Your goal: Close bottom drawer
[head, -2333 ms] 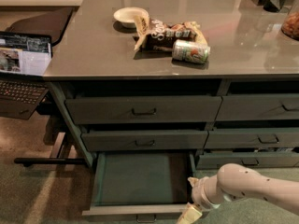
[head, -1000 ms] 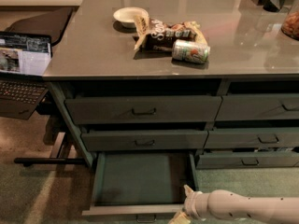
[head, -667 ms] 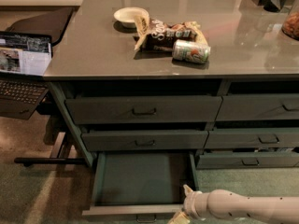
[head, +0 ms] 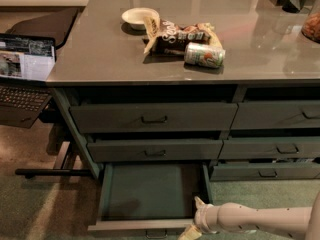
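Bottom drawer [head: 150, 191] pulled out, gripper [head: 193, 217] at its front right corner.
Fingers [head: 199, 202] spread apart, unclenched, by the front panel.

A cream-white robot arm [head: 255, 218] reaches in from the lower right, its gripper [head: 194, 218] at the right front corner of the wide, dark grey-green bottom drawer [head: 150, 191], which stands pulled out, its plain green floor showing. Above, on the glossy grey countertop [head: 90, 54], a small white bowl [head: 137, 16], a crumpled snack bag [head: 175, 34] and a green drinks can [head: 205, 55] on its side lie close together.
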Controlling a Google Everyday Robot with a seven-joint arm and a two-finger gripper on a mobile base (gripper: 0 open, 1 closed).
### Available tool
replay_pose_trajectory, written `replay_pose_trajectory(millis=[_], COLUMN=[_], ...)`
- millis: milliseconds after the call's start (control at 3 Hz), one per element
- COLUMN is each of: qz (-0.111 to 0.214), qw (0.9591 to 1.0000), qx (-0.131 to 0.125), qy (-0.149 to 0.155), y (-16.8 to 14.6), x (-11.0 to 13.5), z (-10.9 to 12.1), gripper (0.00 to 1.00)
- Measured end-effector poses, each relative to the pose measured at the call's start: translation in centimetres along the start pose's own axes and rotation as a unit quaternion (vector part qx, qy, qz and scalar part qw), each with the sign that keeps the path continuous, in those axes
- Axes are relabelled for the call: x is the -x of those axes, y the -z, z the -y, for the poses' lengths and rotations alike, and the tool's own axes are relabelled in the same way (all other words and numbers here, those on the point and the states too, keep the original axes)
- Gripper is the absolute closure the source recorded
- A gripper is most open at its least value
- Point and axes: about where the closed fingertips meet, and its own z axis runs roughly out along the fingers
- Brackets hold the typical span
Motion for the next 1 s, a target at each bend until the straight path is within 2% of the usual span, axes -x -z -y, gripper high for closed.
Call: replay_pose_trajectory(millis=[333,1000], qz=[0.023,0.078], qw=[0.9993,0.9934], qx=[-0.003,-0.018], qy=[0.028,0.082], y=[-1.9,-3.8], x=[-1.3,-2.9], z=[1.3,3.3], gripper=[0.00,0.00])
